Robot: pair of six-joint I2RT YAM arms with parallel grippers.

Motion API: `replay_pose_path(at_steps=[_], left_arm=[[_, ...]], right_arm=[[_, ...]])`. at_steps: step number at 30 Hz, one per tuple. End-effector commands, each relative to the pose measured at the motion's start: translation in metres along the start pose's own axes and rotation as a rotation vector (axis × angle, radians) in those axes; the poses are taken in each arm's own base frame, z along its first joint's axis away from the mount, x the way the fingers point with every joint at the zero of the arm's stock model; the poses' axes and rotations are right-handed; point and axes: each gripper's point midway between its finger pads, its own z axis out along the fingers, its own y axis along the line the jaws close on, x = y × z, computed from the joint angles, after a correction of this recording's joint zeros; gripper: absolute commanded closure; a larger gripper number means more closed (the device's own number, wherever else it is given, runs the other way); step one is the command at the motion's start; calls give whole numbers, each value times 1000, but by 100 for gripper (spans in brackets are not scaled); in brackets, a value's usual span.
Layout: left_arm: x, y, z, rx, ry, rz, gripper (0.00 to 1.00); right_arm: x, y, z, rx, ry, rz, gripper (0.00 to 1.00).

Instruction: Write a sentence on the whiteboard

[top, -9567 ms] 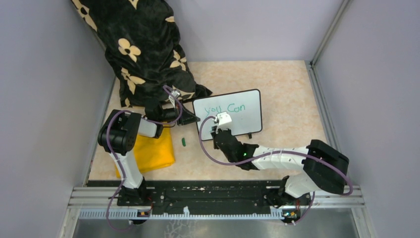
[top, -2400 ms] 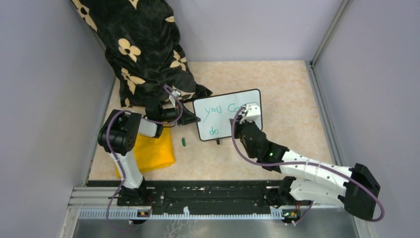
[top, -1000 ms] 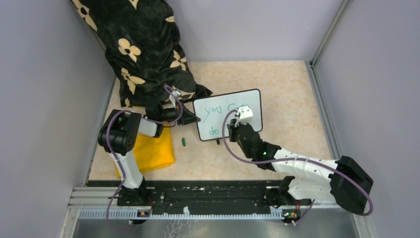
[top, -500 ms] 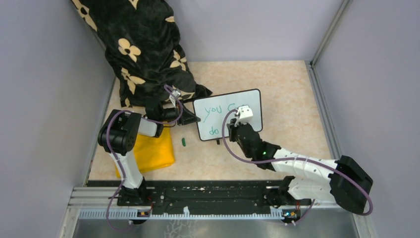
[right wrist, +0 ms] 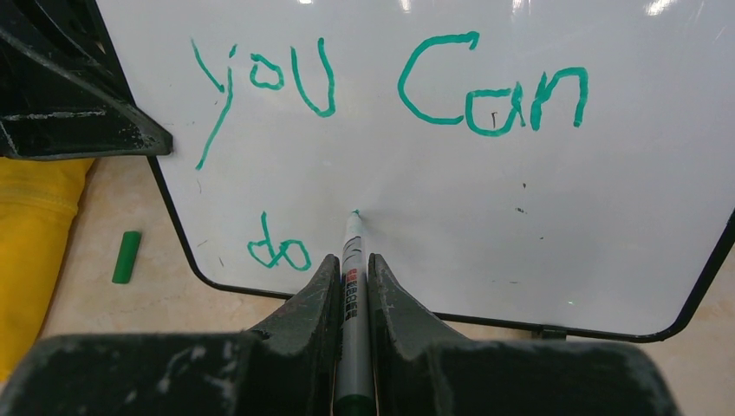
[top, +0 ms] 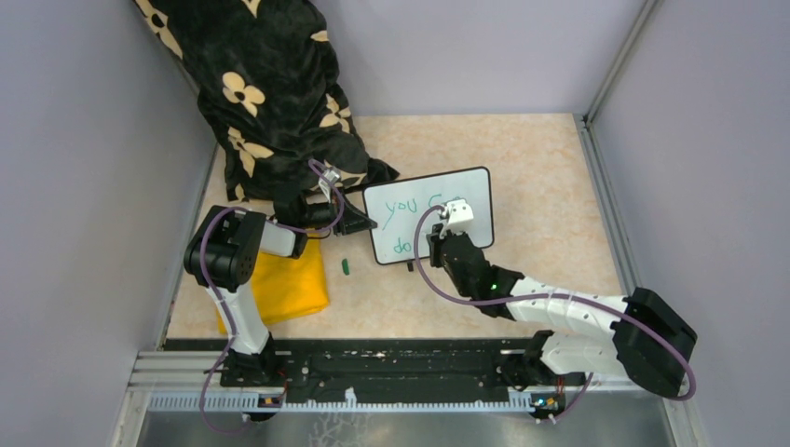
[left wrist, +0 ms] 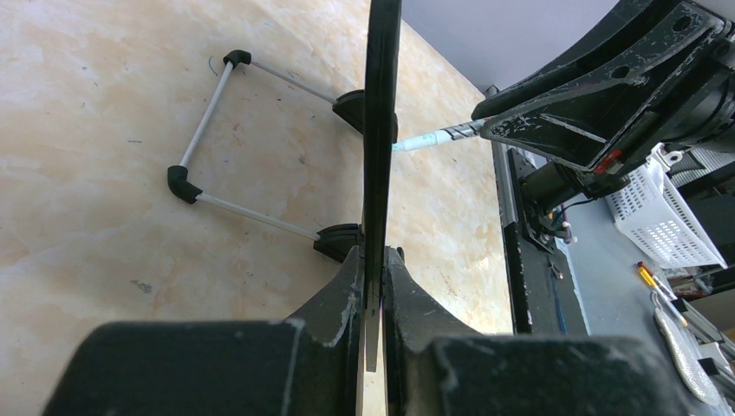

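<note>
Bearing one three-word sentence (right wrist: 403, 87), one whiteboard (right wrist: 563, 217) touches one marker (right wrist: 349, 269).

Pale lilac-grey walls (top: 466, 56) enclose a beige marbled tabletop (top: 545, 168)

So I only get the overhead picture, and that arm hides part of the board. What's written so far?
Observer: In the right wrist view the sentence reads "you Can" on top, "do" below, in green.
Operator: Is the pen touching?
Observer: Yes, the marker tip meets the whiteboard just right of "do".
Operator: What props the board?
Observer: The left wrist view shows a wire stand behind it; the left hand clamps its edge.
</note>
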Motion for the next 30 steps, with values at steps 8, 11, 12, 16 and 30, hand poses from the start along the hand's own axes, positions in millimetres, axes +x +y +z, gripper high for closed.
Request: replay_pose_path(at_steps=[8,11,12,16,30], left_arm=[[28,10,3,-35,51,-100,100],[28,10,3,-35,52,-102,100],[28,10,3,-34,52,-100,100],[28,10,3,-36,52,-104,100],[28,9,3,-35,52,-103,100]], right_arm=[[-8,1,0,17,-20,35,100],[-3,-1,0,21,-9,35,100],[-2,-1,-1,21,-6,34,100],[2,-3,-2,22,1,33,100],[21,-7,-8,13,49,35,100]])
